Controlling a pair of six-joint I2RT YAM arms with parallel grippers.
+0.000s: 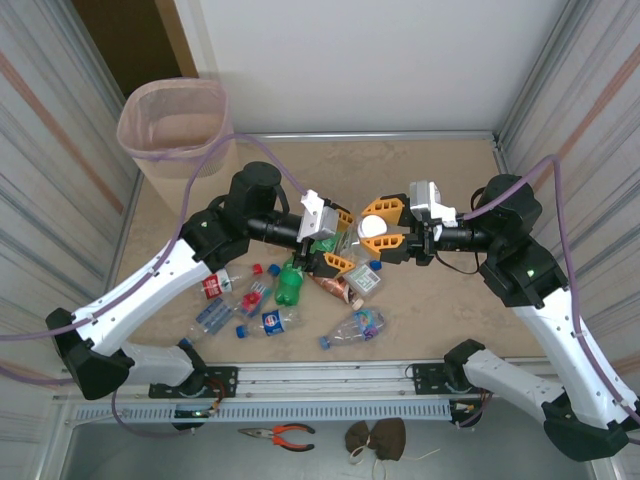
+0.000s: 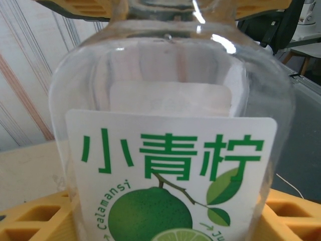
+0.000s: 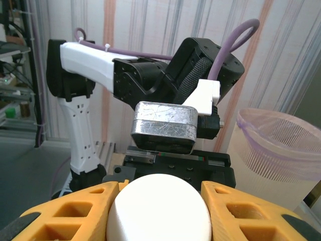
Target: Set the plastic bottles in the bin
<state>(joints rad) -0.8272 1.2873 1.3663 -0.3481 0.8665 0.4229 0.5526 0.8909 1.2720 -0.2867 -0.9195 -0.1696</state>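
A clear bottle (image 2: pixel 170 100) with a white lime label hangs in mid-air over the table's middle, between both arms. My right gripper (image 1: pixel 378 226) (image 3: pixel 158 211) is shut on its white cap (image 3: pixel 158 206). My left gripper (image 1: pixel 335 240) (image 2: pixel 168 216) has its yellow fingers (image 2: pixel 35 216) pressed against both sides of the bottle's body. Several more plastic bottles lie on the table below, among them a green one (image 1: pixel 290 285) and a blue-labelled one (image 1: pixel 272 320). The pale pink bin (image 1: pixel 175 120) (image 3: pixel 281 145) stands at the far left corner, lined with a thin bag.
Striped walls close in the table on the left and right, with a white wall at the back. Pliers (image 1: pixel 280 433) and a brown object (image 1: pixel 378 437) lie on the ledge in front of the arm bases. The left arm's wrist (image 3: pixel 165 125) faces my right camera closely.
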